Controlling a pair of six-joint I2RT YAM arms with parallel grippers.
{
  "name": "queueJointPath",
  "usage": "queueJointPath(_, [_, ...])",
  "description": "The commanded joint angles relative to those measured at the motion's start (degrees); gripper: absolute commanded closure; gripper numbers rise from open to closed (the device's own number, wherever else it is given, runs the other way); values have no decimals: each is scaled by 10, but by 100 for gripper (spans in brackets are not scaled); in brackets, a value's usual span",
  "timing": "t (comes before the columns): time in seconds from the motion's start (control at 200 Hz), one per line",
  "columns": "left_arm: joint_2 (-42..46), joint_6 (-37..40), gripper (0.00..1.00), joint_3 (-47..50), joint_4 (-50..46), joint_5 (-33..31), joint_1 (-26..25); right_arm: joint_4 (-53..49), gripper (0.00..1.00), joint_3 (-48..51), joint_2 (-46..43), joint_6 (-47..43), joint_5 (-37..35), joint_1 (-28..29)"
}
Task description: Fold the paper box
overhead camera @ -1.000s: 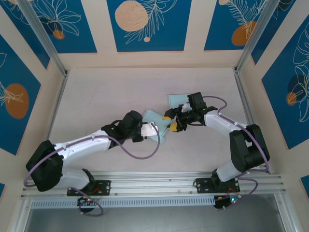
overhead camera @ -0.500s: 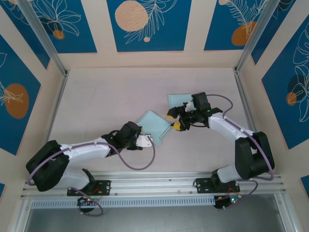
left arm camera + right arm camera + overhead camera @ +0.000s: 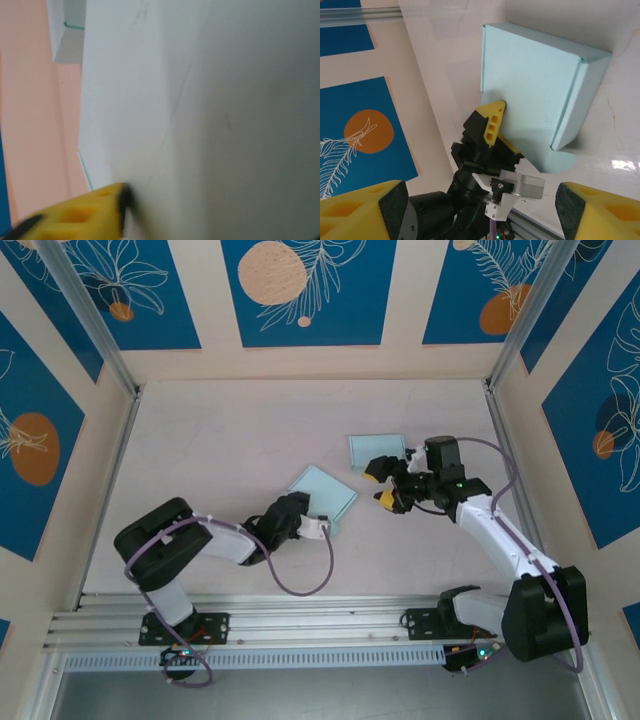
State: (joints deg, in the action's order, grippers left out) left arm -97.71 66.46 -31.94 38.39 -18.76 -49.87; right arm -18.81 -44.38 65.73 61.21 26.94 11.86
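The paper box, pale blue, is seen lying flat on the table, near the middle and slightly toward the near edge. In the right wrist view its folded side wall is seen along one edge, with a small flap turned out at the corner. A second pale blue box is set just beyond it, apart from the first.

The left claw is placed at the near corner of the box. One yellow finger is laid against the box's edge; whether the box is pinched or the jaws merely rest there cannot be told.

The right claw is held between the two boxes, touching neither. Its yellow fingers are spread wide, and nothing is held between them.
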Motion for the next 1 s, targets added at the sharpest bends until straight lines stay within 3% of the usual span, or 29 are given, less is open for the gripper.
queueJointPath(0.0, [21, 8, 80, -14, 3, -5, -3, -33, 20, 13, -19, -14, -10, -10])
queueJointPath(0.115, [79, -3, 83, -24, -87, 17, -3, -40, 21, 19, -29, -20, -17, -17])
queueJointPath(0.22, [125, -23, 100, -49, -182, 29, -3, -42, 21, 23, -31, -28, -19, -24])
queueJointPath(0.35, [165, -70, 100, -111, -350, 46, 0, -44, 21, 22, -31, -38, -19, -28])
queueJointPath(0.52, [171, -159, 100, -258, -643, 154, 42, -71, 21, 4, -28, -72, -24, -30])
queueJointPath(0.695, [128, -186, 100, -384, -836, 275, 104, -116, 20, -35, -14, -134, -32, -32])
queueJointPath(0.885, [9, -188, 100, -509, -992, 281, 135, -154, 21, -86, 9, -222, -40, -16])
queueJointPath(0.995, [-49, -179, 100, -572, -1056, 299, 145, -182, 23, -117, 14, -266, -99, 18])
